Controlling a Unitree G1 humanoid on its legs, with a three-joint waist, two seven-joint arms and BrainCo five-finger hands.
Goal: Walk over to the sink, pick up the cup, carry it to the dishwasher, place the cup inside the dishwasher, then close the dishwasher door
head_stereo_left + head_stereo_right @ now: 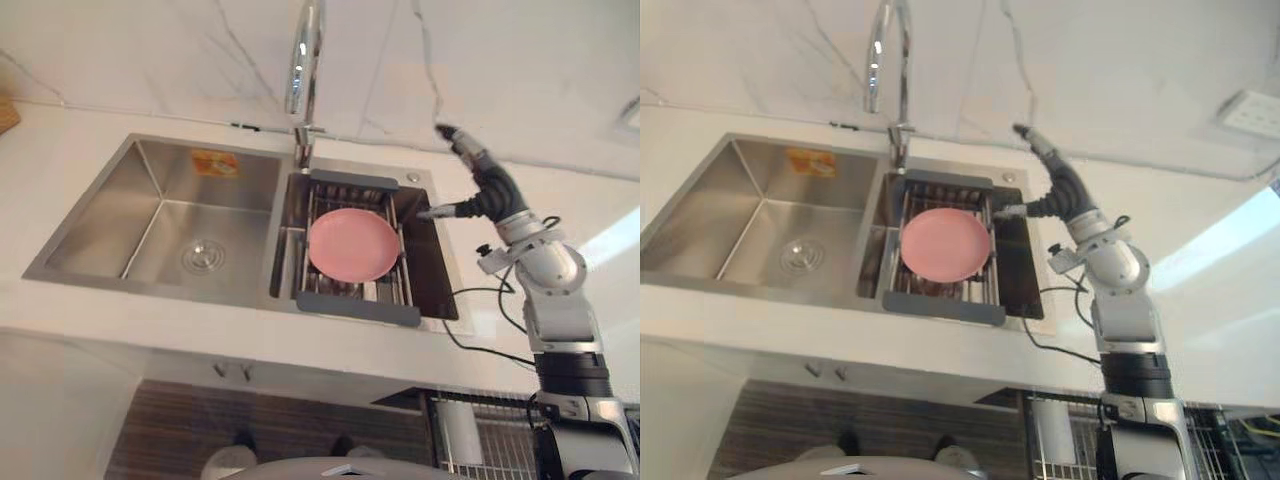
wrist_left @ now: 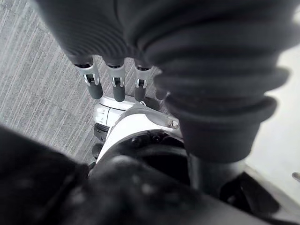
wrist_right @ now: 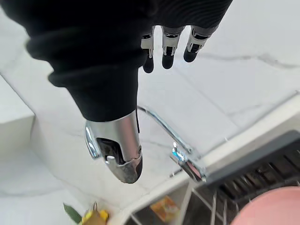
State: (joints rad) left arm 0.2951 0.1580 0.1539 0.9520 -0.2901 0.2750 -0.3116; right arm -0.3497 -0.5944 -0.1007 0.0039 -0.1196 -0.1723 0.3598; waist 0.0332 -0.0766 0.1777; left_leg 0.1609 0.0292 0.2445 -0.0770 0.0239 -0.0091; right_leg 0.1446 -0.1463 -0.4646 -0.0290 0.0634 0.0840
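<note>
Currently the right robot hand (image 1: 488, 182) is hovering open-fingered beside the sink (image 1: 150, 170), pointing at the wall (image 1: 520, 60); the left robot hand (image 2: 116, 83) is hanging, fingers straight.

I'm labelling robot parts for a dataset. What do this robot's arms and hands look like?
The right arm is silver-grey with rounded joint housings and a black section lower down. The right hand wears a dark ribbed cover; its fingers are silver with dark tips, its thumb shiny silver. The left hand looks the same.
</note>
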